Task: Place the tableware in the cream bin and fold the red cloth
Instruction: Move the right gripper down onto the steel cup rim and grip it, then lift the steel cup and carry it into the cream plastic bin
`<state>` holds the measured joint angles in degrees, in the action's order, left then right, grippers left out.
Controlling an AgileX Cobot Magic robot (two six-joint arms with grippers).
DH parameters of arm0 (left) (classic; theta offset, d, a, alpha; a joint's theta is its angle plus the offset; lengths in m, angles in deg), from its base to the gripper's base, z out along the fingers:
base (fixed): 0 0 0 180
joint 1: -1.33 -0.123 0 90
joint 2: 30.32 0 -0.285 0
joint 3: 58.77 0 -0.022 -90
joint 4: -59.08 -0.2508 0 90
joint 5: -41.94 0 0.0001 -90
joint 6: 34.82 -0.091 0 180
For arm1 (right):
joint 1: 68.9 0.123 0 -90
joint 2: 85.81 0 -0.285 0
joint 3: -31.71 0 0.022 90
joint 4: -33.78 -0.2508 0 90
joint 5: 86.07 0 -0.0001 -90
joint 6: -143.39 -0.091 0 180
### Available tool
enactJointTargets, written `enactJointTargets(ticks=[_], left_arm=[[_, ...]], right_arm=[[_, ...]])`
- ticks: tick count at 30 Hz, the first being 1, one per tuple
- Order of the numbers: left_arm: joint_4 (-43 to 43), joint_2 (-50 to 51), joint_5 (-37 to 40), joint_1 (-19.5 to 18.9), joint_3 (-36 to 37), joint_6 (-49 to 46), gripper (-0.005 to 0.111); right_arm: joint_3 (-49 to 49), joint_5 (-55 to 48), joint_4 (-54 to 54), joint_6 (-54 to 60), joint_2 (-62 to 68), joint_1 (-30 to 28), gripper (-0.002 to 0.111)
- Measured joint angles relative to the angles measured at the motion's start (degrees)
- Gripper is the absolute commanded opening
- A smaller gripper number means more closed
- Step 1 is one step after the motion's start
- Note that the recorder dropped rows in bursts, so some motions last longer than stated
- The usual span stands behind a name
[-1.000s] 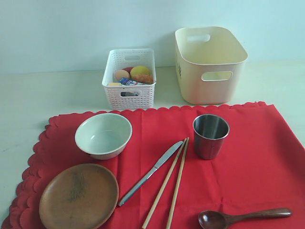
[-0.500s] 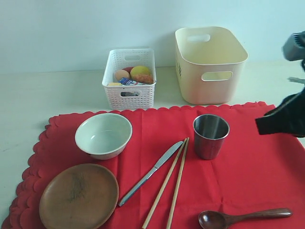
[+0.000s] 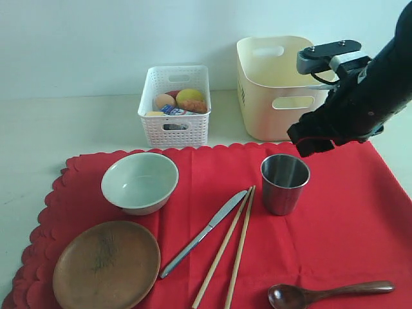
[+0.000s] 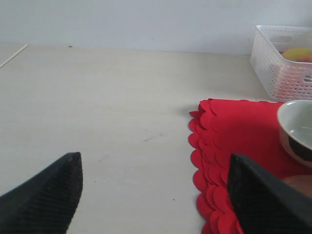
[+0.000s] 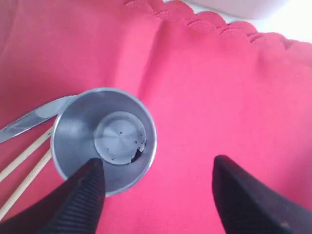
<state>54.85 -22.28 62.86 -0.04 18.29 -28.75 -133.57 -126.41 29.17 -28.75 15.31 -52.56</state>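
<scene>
The right hand (image 5: 157, 163) hangs spread wide above the steel cup (image 3: 284, 183), which stands upright on the red cloth (image 3: 347, 219), near the cream bin (image 3: 257, 116). I judge it should descend straight, with 1 finger inside the rim and 1 outside. The left hand (image 4: 153, 157) is also spread wide, over the worktop (image 4: 97, 97).
</scene>
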Motion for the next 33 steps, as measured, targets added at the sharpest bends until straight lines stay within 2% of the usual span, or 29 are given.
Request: enactJointTargets(ticks=[7, 10, 14, 20, 33], left_arm=[[0.0, 0.0, 0.0, 3.3, 0.0, 0.0, 0.078], [0.0, 0.0, 0.0, 4.7, 0.0, 0.0, 0.078], [0.0, 0.0, 0.0, 5.3, 0.0, 0.0, 0.078], [0.0, 0.0, 0.0, 5.3, 0.0, 0.0, 0.078], [0.0, 0.0, 0.0, 5.3, 0.0, 0.0, 0.078]], right_arm=[[-6.8, -2.5, -2.8, 3.6, 10.1, -0.5, 0.062], [-8.5, -3.8, -4.6, 5.4, 13.7, -0.5, 0.058], [-9.7, -4.8, -5.2, 6.3, 17.1, -0.5, 0.038], [-9.9, -4.2, -3.7, 6.5, 17.7, -0.5, 0.001], [-10.2, -3.4, -0.9, 6.5, 14.4, -0.5, 0.0]])
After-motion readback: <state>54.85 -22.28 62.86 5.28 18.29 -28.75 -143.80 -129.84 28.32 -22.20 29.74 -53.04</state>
